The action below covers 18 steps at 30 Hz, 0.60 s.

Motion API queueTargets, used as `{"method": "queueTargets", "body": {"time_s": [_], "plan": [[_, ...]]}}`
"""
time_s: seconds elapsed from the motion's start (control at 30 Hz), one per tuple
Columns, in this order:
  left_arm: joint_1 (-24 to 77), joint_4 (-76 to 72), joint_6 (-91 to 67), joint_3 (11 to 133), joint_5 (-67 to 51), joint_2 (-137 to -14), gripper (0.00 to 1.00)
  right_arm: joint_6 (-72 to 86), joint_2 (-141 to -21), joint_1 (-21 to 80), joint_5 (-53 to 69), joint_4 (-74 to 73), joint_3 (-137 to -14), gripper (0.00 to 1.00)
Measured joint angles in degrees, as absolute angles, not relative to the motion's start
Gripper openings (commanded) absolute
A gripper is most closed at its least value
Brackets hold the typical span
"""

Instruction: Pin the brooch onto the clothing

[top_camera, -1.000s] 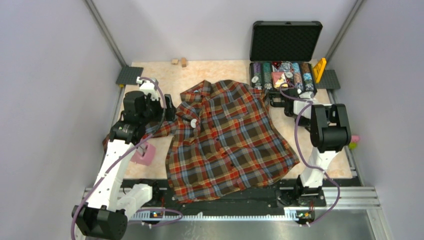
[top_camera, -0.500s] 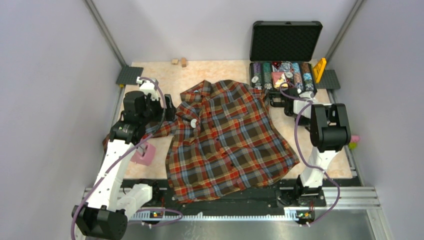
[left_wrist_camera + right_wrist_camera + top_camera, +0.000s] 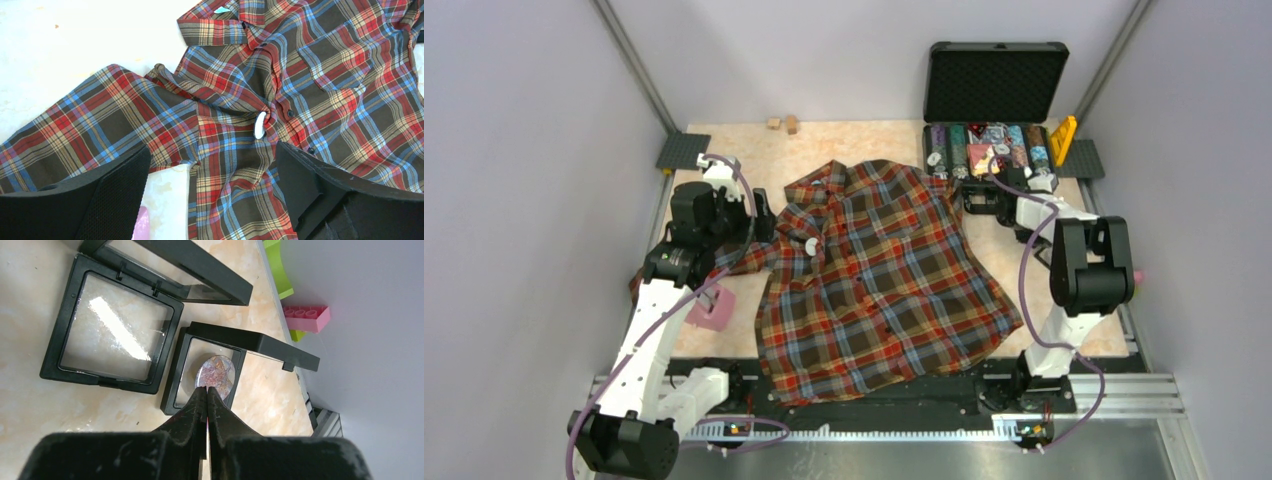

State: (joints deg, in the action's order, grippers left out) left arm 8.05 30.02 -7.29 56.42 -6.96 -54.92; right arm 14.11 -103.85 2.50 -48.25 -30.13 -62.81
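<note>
My right claw [image 3: 206,390] at the brooch [image 3: 217,372]
I see it pressed together at the brooch's 7 o'clock edge; my left claw [image 3: 212,150] hangs spread above the shirt [image 3: 325,100].

in the right wrist view the closed tips of the right gripper [image 3: 206,390] cover the near rim of the brooch [image 3: 216,374], so it cannot be told whether they pinch it or only touch it, and its pattern is too blurred to read. the green piece [image 3: 277,265] is cut by the top edge. from above, the right gripper's tips hide behind its own wrist and the brooch is too small to find. what fills the case [image 3: 990,150] at the table's [image 3: 754,160] far right corner is too small to tell. the left arm [image 3: 664,300] covers part of the pink block [image 3: 711,313] and of one sleeve of the shirt [image 3: 879,275] near the table's left edge. in the left wrist view the bottom edge cuts the fingers of the left gripper [image 3: 212,155], the shirt runs off the right and bottom edges, and a white disc [image 3: 260,125] sits half tucked in a fold.
</note>
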Motion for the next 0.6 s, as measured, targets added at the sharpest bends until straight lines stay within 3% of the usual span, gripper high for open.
{"method": "queueTargets", "body": {"time_s": [0.2, 0.43, 0.6], "plan": [[8.1, 30.0, -7.3, 56.4, -7.0, -54.9, 0.98, 14.2, -102.3, 2.6, -47.5, -30.0, -62.8, 0.0], [8.1, 30.0, -7.3, 56.4, -6.9, -54.9, 0.98, 15.8, -102.5, 2.6, -47.5, -30.5, -62.8, 0.25], [8.1, 30.0, -7.3, 56.4, -6.6, -54.9, 0.98, 17.3, -102.5, 2.6, -45.9, -30.2, -62.7, 0.32]]}}
